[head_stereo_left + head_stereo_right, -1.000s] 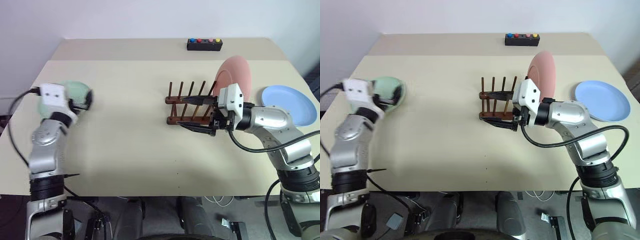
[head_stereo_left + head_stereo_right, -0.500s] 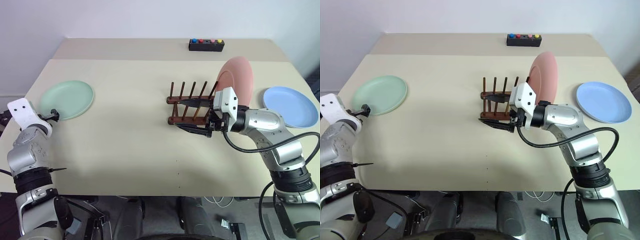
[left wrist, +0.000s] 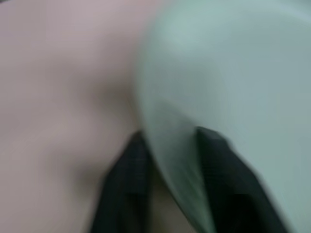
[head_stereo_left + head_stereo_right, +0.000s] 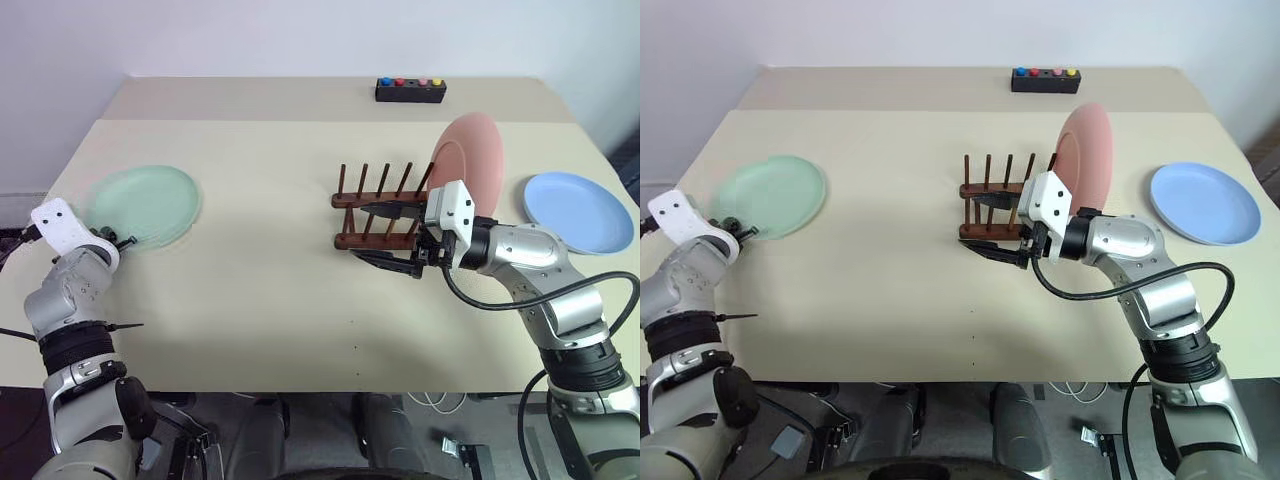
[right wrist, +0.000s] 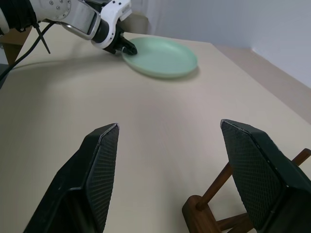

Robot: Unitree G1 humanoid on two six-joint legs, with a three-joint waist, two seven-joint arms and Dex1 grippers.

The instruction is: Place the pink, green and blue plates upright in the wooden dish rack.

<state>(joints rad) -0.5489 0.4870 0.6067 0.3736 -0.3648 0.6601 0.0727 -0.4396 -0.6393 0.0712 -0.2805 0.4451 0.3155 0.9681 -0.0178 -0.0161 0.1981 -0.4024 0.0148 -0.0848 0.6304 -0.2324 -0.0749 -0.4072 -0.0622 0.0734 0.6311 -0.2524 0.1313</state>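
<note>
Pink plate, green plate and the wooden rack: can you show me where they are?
pink plate (image 4: 470, 152), left eye view, middle of its upright face.
green plate (image 4: 148, 203), left eye view, middle of its dish.
wooden dish rack (image 4: 352, 241), left eye view, near base rail.

Left claw (image 4: 118, 241) is pinched shut low at the left; right claw (image 4: 388, 236) gapes, pointing left.
</note>
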